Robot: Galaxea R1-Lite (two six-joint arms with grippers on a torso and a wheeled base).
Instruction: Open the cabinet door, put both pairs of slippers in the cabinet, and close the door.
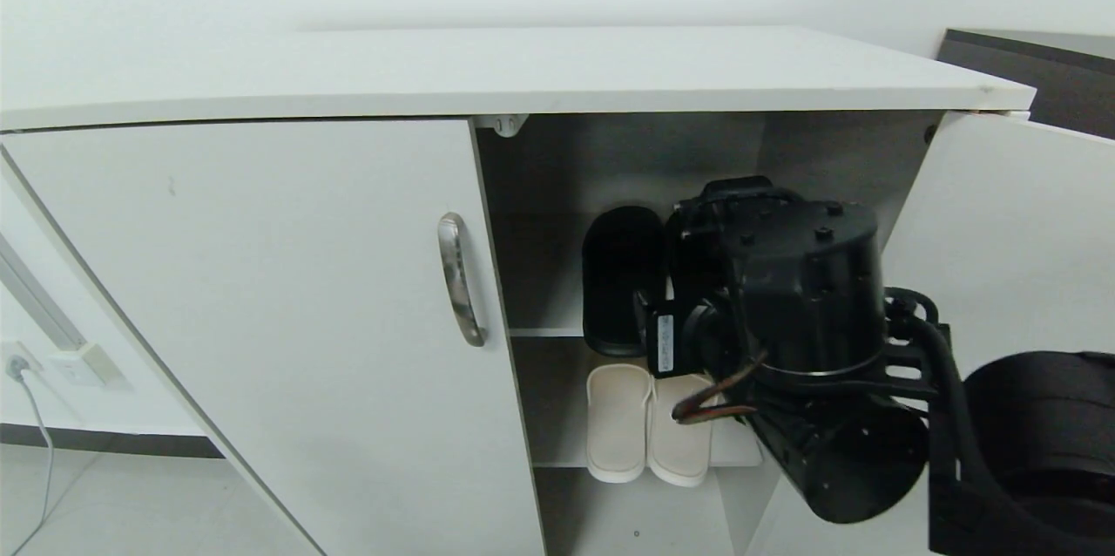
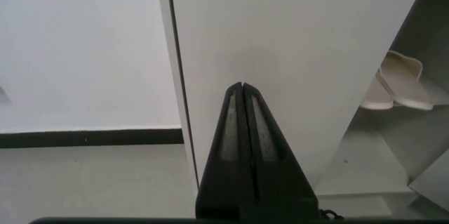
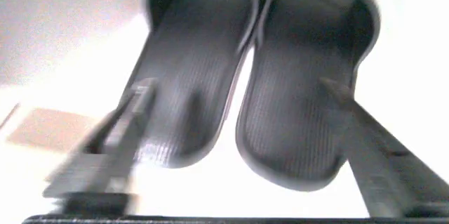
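White cabinet (image 1: pixel 261 321); black ribbed slippers (image 3: pixel 302 90); cream slippers (image 1: pixel 618 421).

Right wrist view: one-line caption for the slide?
Open right gripper facing the pair of black slippers, which lie side by side on a white cabinet shelf.

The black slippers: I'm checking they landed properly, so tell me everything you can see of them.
The black slippers are a matte, rubbery-looking pair with ribbed footbeds and broad straps. They lie flat, side by side, toes toward the back, on the cabinet's upper shelf, above the white slippers. The right gripper stands open, one finger either side; contact can't be judged.
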